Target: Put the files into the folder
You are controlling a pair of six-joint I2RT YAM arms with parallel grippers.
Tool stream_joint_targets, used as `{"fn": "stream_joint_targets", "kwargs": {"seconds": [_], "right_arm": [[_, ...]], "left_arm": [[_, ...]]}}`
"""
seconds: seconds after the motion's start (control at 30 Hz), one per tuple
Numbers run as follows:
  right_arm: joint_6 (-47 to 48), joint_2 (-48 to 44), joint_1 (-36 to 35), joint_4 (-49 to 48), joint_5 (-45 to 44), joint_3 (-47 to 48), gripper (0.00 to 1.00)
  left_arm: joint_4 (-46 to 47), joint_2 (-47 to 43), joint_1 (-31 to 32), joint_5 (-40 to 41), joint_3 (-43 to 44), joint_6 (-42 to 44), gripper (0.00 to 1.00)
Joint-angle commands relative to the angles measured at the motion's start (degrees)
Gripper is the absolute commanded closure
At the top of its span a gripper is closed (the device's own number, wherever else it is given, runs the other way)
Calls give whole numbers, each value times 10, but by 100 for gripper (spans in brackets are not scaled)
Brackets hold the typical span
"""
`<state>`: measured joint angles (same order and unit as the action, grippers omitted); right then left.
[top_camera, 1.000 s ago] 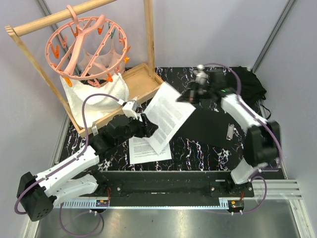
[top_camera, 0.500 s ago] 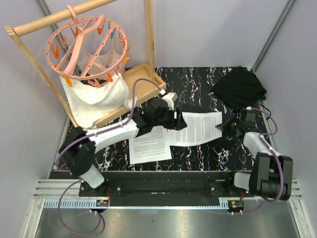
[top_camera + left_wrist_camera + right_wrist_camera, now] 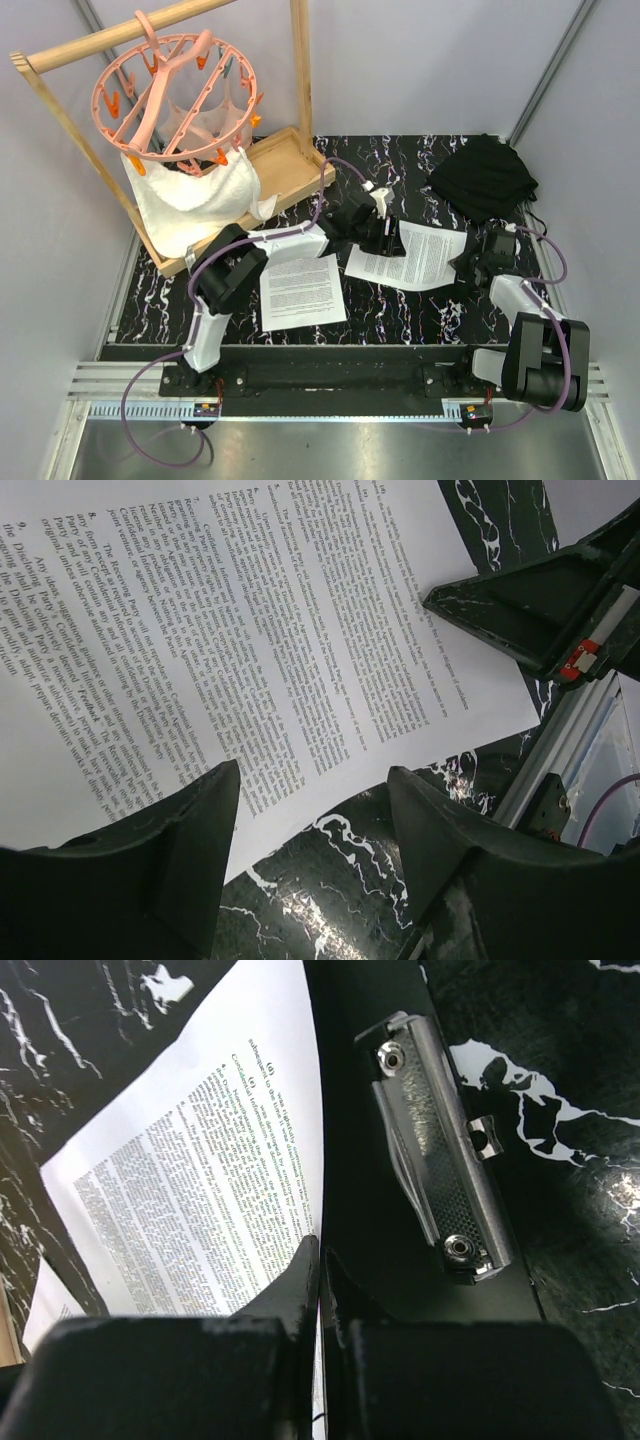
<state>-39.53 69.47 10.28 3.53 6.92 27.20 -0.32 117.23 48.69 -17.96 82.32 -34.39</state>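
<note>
Laying a printed sheet (image 3: 412,255) across the folder (image 3: 360,1200), edge just beside its silver clip (image 3: 437,1155), not under it. Pinching that edge with the right gripper (image 3: 320,1255) closed tight; hovering over the sheet with the left gripper (image 3: 312,780) spread wide. Next, probably: square it on the folder, then fetch the second sheet (image 3: 302,290), just left of the folder.

We looked down on the whole table (image 3: 400,165) from above, while both wrist cameras sat close over one printed sheet (image 3: 410,255).
</note>
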Motion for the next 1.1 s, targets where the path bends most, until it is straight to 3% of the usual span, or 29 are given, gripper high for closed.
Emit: {"fn": "stream_joint_targets", "kwargs": {"seconds": [0.0,0.03,0.07,0.1,0.13,0.17,0.23,0.27,0.53,0.67,0.9,1.07], "right_arm": [[3,8,3,-26,-5,9,100],[5,6,3,-27,6,6,100],[9,2,3,-19,12,9,72],[30,1,3,-6,13,17,53],[44,0,3,35,0,43,41],[63,-6,3,56,-10,58,20],[92,0,3,84,-24,105,12],[102,18,3,95,-37,121,2],[157,237,32,169,-42,271,0],[170,263,31,167,-28,275,0],[172,310,-1,167,77,304,15],[185,274,-17,212,3,325,13]], "left_arm": [[25,22,-1,-22,48,1,36],[24,35,-2,-22,52,2,36],[25,44,-1,-21,56,5,36],[23,51,-2,-18,62,9,37],[19,64,-5,-15,64,10,38],[9,70,-7,-9,65,11,38],[5,81,-19,-7,62,2,40],[-7,83,-23,-10,54,-1,40],[-33,82,-39,-5,28,2,40],[-48,75,-40,8,7,5,40],[-49,8,-40,42,-48,6,40],[-36,-45,-34,21,-40,-2,33]]}}
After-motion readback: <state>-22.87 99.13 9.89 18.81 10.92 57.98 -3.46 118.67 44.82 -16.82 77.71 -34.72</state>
